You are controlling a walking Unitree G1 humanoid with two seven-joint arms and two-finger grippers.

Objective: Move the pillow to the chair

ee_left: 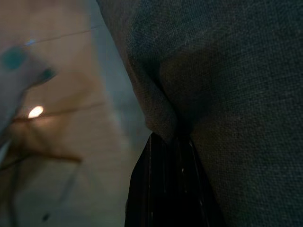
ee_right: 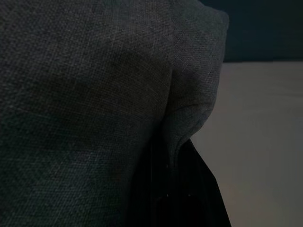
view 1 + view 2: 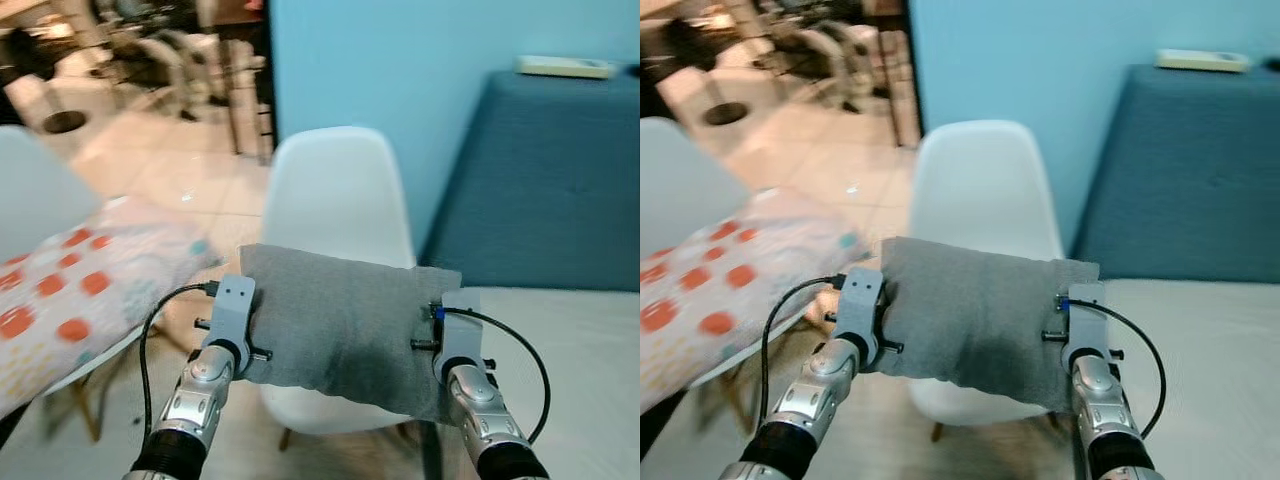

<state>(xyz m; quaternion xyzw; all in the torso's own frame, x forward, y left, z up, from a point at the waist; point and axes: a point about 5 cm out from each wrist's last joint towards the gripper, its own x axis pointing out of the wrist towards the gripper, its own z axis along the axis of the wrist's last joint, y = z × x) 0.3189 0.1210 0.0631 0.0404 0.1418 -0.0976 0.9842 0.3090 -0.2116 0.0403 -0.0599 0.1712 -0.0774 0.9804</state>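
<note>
Closest to me, the left gripper (image 3: 232, 330) and right gripper (image 3: 452, 335) are each clamped tight on an end of the soft grey rectangular fabric pillow (image 3: 345, 325), one per side so it hangs level in the air, I'd guess. Right behind it waits the white moulded plastic chair (image 3: 335, 195), nothing on its seat that I can see. Off left, a white cushion with red-orange spots (image 3: 70, 290) fills another white chair (image 3: 30, 185), and the dark blue headboard stands off right.

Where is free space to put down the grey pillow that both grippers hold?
The white plastic chair ahead looks free, though the grey fabric pillow, pinched between the left gripper and right gripper, hides most of its seat. The pale bed surface beside the dark blue headboard is bare. The neighbouring chair carries a spotted cushion.
</note>
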